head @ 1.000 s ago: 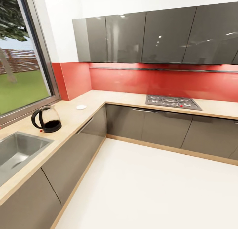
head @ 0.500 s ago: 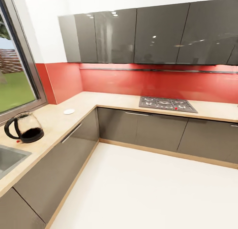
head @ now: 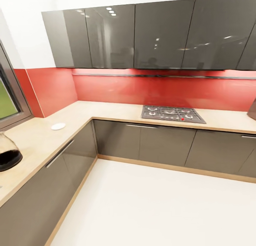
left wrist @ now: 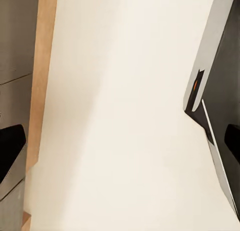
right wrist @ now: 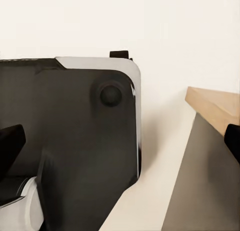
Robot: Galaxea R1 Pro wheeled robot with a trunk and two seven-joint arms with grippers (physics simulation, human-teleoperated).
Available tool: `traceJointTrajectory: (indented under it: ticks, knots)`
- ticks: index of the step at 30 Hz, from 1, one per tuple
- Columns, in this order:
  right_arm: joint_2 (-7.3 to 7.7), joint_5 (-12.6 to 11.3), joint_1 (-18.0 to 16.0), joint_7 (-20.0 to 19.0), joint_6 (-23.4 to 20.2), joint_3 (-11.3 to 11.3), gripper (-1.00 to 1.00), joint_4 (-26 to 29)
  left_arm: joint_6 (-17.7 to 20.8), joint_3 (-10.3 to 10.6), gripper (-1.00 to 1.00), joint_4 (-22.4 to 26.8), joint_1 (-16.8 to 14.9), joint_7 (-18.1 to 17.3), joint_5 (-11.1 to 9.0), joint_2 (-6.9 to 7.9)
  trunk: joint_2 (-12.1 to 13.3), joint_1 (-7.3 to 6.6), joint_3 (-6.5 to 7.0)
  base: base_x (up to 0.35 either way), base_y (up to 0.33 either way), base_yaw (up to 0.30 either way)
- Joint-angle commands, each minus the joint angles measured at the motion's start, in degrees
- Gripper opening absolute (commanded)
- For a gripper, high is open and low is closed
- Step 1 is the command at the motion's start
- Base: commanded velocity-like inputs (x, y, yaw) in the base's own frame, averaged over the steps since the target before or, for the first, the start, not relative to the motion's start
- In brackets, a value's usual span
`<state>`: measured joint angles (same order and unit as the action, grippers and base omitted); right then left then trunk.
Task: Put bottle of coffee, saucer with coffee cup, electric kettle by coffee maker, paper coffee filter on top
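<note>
The kettle (head: 8,153) and saucer (head: 58,126) sit well apart on the countertop (head: 39,139); the left gripper (left wrist: 122,141) and the right gripper (right wrist: 120,141) both have fingers spread, holding nothing.

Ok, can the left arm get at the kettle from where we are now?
Probably not yet. The electric kettle stands on the kitchen countertop at the head view's far left edge, partly cut off. The left gripper hangs low, over the floor beside the cabinet fronts, holding nothing.

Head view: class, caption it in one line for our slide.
L-shaped kitchen countertop with saucer, electric kettle at the edge, and a gas hob.
</note>
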<state>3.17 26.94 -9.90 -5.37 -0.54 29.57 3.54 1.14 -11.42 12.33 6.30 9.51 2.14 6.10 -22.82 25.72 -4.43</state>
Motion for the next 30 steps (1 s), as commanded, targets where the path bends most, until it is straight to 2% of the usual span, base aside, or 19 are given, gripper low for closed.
traceJointTrajectory:
  ticks: [1, 14, 30]
  knots:
    - [0.0, 0.49, -0.03, -0.25, -0.07, 0.49, 1.0, 0.06, 0.1, -0.18, 1.0, 0.15, 0.02, 0.07, 0.22, -0.03, -0.1, 0.07, -0.1, 0.336, -0.001, -0.001]
    - [-0.04, 0.53, -0.03, -0.25, -0.06, 0.47, 1.0, 0.02, 0.09, -0.19, 1.0, 0.15, 0.02, 0.07, 0.23, -0.03, -0.1, 0.07, -0.1, 0.336, -0.027, 0.0]
    - [-0.36, 0.49, -0.03, -0.25, 0.01, 0.4, 1.0, 0.0, -0.59, -0.24, 1.0, 0.06, 0.02, 0.07, 0.23, -0.03, -0.1, 0.07, -0.1, 0.318, -0.161, 0.0]
